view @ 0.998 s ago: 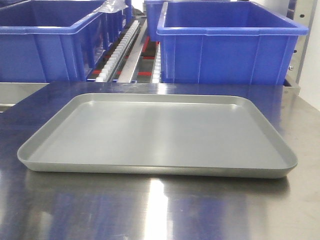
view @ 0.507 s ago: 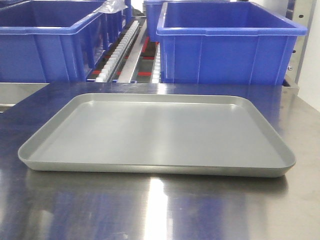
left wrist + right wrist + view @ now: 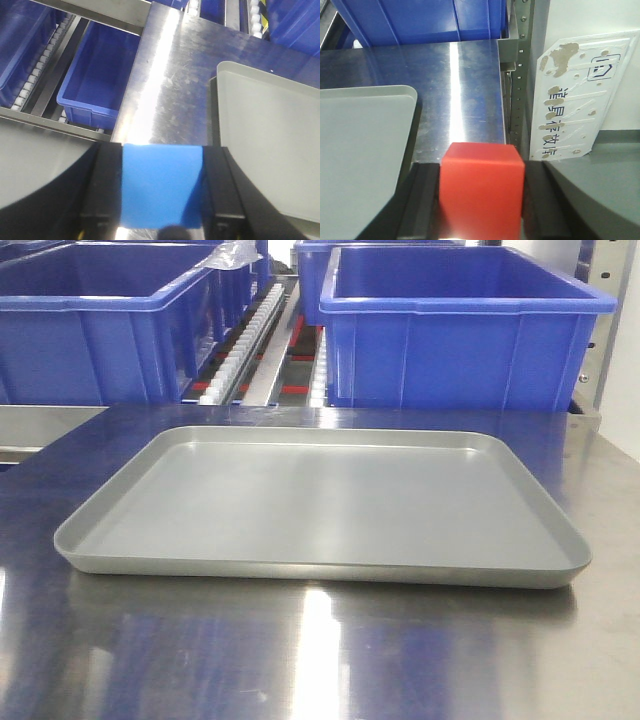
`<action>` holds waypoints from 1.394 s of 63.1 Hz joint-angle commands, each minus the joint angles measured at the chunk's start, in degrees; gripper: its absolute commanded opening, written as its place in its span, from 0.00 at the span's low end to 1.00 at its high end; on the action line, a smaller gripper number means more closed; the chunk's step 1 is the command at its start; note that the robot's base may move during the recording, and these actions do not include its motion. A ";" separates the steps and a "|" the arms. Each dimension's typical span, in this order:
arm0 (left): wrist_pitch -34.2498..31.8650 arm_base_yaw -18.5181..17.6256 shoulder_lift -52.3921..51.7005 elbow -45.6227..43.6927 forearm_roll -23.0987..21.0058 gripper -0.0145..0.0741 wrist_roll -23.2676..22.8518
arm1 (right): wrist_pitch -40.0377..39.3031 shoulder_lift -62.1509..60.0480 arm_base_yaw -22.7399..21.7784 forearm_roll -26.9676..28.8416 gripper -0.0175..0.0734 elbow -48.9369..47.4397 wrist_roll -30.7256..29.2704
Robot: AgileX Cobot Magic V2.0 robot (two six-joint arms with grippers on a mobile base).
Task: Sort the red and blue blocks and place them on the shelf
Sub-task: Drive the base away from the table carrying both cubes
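While both our arms hang over the table, we note:
Left gripper (image 3: 162, 192): black fingers (image 3: 102, 195) pinch the small bright-blue matte cube (image 3: 160, 180) from both sides
Blue cube spot: over the shiny steel tabletop (image 3: 170, 75), just left of the corner of the shallow grey metal tray (image 3: 270, 150)
Right gripper (image 3: 481, 197): fingers (image 3: 540, 200) clamp the small red matte cube (image 3: 481, 182) on both sides
Red cube spot: over the bare tabletop strip btwn tray corner & table's right edge
Tray: flat, mid-table
Steel-framed shelf (image 3: 240, 345): white roller tracks, behind the table, w/ large blue plastic bins (image 3: 460, 350) on it
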 commanded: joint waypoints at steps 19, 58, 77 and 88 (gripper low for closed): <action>-4.89 0.09 -0.04 -1.62 0.01 0.30 -0.40 | -4.41 0.02 -0.32 -0.43 0.25 -1.40 -0.11; -4.89 0.09 -0.04 -1.62 0.01 0.30 -0.40 | -4.41 0.02 -0.32 -0.43 0.25 -1.40 -0.11; -4.89 0.09 -0.04 -1.62 0.01 0.30 -0.40 | -4.41 0.02 -0.32 -0.43 0.25 -1.40 -0.11; -4.89 0.09 -0.04 -1.62 0.01 0.30 -0.40 | -4.41 0.02 -0.32 -0.43 0.25 -1.40 -0.11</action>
